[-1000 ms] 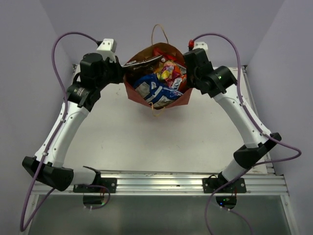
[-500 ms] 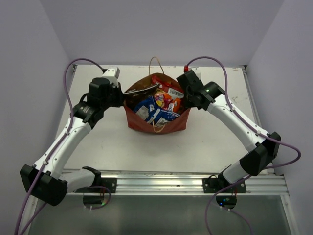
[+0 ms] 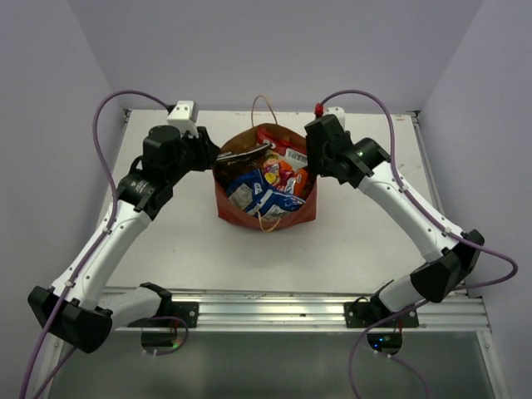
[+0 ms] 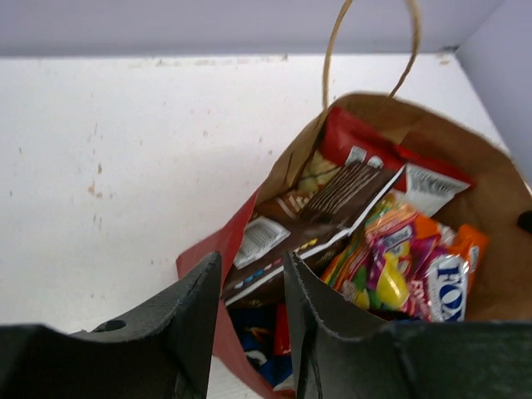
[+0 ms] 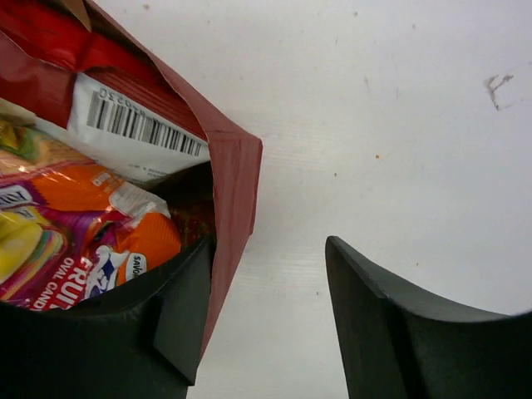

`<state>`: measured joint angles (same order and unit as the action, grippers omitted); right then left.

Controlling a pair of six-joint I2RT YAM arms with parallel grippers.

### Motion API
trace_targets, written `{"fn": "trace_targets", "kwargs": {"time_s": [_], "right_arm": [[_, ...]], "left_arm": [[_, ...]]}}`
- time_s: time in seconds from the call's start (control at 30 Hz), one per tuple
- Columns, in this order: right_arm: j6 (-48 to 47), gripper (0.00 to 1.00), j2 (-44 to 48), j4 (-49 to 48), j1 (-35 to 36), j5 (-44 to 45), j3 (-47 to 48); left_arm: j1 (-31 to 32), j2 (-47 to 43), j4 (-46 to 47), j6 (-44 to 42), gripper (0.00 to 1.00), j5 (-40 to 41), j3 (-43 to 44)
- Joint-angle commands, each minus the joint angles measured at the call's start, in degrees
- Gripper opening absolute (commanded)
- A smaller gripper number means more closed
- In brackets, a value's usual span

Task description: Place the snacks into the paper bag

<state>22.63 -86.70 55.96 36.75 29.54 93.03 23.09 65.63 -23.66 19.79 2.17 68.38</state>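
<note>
The snacks (image 3: 266, 184) are packed inside the paper bag (image 3: 241, 214) at upper centre of the overhead view; its side walls are straddled by the left gripper (image 4: 249, 270) and right gripper (image 5: 270, 249), jaws parted

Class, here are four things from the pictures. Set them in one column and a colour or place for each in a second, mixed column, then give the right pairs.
Things
1. paper bag
2. chip packet
3. candy packet
4. blue-white packet

Colour or place
A. at the bag's near side in the top view
B. brown with dark stripes
C. red outside, kraft brown inside
D. orange, yellow and pink

Pairs: 1-C, 2-B, 3-D, 4-A
</note>
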Motion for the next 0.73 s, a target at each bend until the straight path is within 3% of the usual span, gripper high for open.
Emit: {"fn": "trace_targets", "kwargs": {"time_s": [0.0,0.17,0.27,0.3,0.37,0.47,0.5,0.53,0.57,0.63,0.7], "right_arm": [[-3.29,0.6,4.86,-6.12,-0.01,2.45,4.17],[-6.71,0.69,6.27,-6.92,-0.19,10.78,10.49],[-7.25,0.75,6.63,-5.69,-0.28,20.98,11.73],[-8.12,0.82,7.15,-6.04,-0.19,22.3,11.12],[-9.7,0.86,9.87,-9.19,-0.19,25.91,8.06],[-10.76,0.8,13.55,-11.74,-0.19,32.31,4.63],[-12.25,0.81,14.35,-12.19,-0.19,33.81,3.83],[-13.04,0.89,15.06,-13.24,-0.28,34.96,3.04],[-14.79,0.89,15.76,-13.34,-0.19,36.63,1.9],[-15.6,0.79,16.91,-13.16,-0.28,36.55,1.36],[-14.9,0.87,18.22,-12.55,-0.28,35.07,0.92]], "left_arm": [[0.99,-2.17,6.87,-2.3,0.41,2.39,6.93],[0.99,-2.34,7.57,-7.38,0.46,12.11,15.55],[0.64,-1.65,7.58,-10.2,0.58,18.82,17.49],[0.12,-0.51,7.05,-10.39,0.59,18.48,17.84],[-3.83,0.9,5.74,-9.08,0.6,12.9,18.02],[-12.44,2.4,5.2,-6.27,0.6,5.32,16.44],[-13.76,2.49,5.46,-6.26,0.6,4.95,15.39],[-14.99,2.4,5.55,-6.17,0.6,4.51,14.95],[-15.44,2.4,5.73,-6.08,0.61,3.46,14.68],[-16.32,2.4,5.82,-6.08,0.61,3.1,14.06],[-16.67,2.49,5.91,-6.08,0.61,3.01,13.71]]}}
